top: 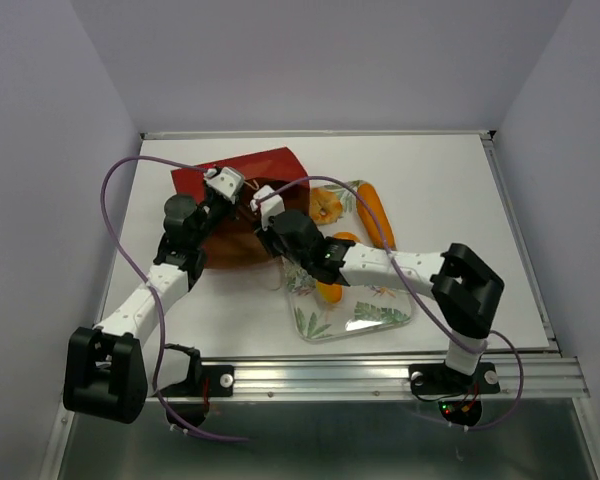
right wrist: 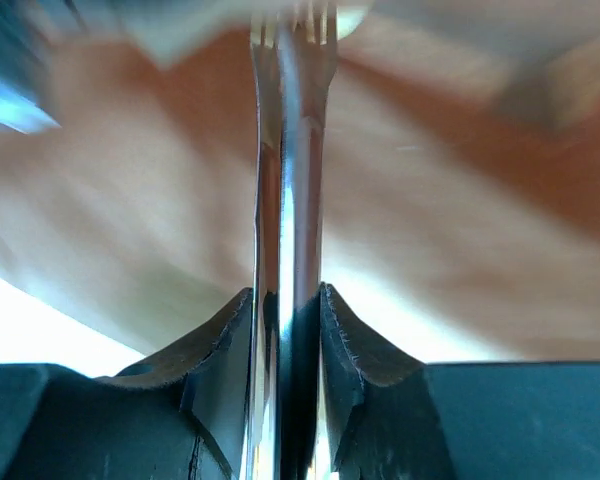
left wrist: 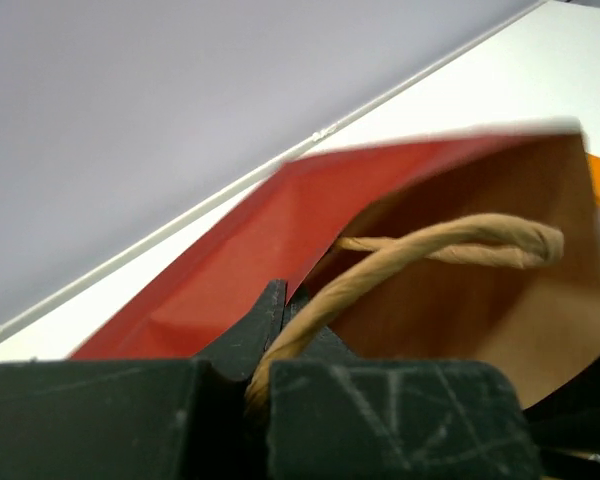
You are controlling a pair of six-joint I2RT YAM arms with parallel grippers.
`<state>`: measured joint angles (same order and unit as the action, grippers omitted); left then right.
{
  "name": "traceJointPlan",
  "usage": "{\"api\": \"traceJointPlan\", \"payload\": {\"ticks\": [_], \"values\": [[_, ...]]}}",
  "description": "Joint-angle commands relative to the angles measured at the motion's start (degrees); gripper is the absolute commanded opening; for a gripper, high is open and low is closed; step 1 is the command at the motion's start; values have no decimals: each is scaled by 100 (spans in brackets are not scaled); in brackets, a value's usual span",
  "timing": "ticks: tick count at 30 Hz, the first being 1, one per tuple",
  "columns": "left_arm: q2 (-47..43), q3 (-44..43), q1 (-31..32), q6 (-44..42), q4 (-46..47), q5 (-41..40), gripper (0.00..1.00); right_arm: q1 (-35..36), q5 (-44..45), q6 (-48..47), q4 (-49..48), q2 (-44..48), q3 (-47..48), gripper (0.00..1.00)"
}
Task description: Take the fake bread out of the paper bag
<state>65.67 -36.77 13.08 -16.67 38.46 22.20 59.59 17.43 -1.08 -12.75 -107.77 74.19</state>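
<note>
The dark red paper bag point(top: 195, 181) lies sideways on the white table point(top: 450, 190), its rim and twine handle point(left wrist: 450, 244) clamped in the left gripper point(left wrist: 283, 300); the right gripper point(top: 263, 200) pinches a thin blurred strip point(right wrist: 290, 180) at its mouth; a long orange loaf point(top: 377, 214) rests on the edge of the leaf-patterned tray point(top: 380, 316)

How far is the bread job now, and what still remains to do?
Done: the long loaf and some smaller orange pieces lie at the leaf-patterned tray, outside the paper bag. In hand: the left pincer clamps the bag's rim; the right pincer, shut on a metal utensil, sits at its mouth. Left: any bread hidden inside.
</note>
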Motion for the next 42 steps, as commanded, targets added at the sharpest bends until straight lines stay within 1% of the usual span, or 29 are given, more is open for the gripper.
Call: {"api": "traceJointPlan", "payload": {"ticks": [1,3,5,9,12,13,14,16,19,22,24,25,26,27,28,29,30,31,32,33,36,37,39,41,42], "values": [[24,-119,-34,-135,39,-215,0,-27,340,468,-192,923,-211,1],[60,-137,-25,-135,4,-207,0,-27,419,661,-149,1317,-423,1],[69,-128,-34,-118,13,-189,0,-27,349,723,0,1521,-493,1],[104,-198,-25,-91,4,-277,0,-27,279,943,824,2047,-572,1],[157,-295,-34,-30,4,-374,0,-27,69,1101,1248,2329,-678,1],[183,-313,-25,-4,4,-435,0,-27,7,1154,1649,2496,-730,1],[200,-330,-25,5,4,-427,0,-27,-55,1215,1801,2567,-748,1],[209,-339,-34,23,4,-374,0,-27,-21,1347,2231,2708,-705,1],[210,-366,-25,23,13,-391,0,-27,68,1532,2567,3024,-739,1],[209,-401,-25,-38,13,-488,0,-27,6,1760,2970,3463,-889,1],[218,-427,-25,-21,4,-558,0,-27,32,1988,3480,3841,-907,1],[227,-444,-34,14,21,-628,0,-27,58,2180,3829,4112,-933,1],[227,-453,-34,14,21,-672,0,-27,85,2287,3833,4114,-933,1],[244,-471,-25,40,13,-777,0,-27,85,2549,4198,4367,-942,1],[253,-480,-34,75,21,-848,0,-27,129,2552,4411,4482,-942,1],[262,-523,-25,93,21,-892,0,-27,251,2900,4622,4588,-942,1],[297,-541,-25,111,30,-953,0,-27,356,3086,5094,4685,-916,1],[297,-567,-25,198,30,-1058,0,-27,471,3488,5360,4842,-915,1],[306,-602,-25,199,30,-1086,0,-27,724,3675,5623,4905,-898,1],[297,-620,-25,260,30,-1155,0,-27,822,4094,6200,4975,-863,1],[315,-734,-25,365,13,-1331,0,-27,999,4659,7169,4985,-801,2],[315,-761,-25,409,4,-1410,0,-27,990,4931,7338,4976,-775,2],[297,-884,-25,567,-40,-1498,0,-79,833,5126,7673,4958,-775,5],[306,-1120,-25,787,-145,-1805,0,-79,692,5371,7849,4949,-827,7],[332,-1252,-25,1040,-398,-1998,0,-79,648,5512,7997,4958,-845,8]]}}
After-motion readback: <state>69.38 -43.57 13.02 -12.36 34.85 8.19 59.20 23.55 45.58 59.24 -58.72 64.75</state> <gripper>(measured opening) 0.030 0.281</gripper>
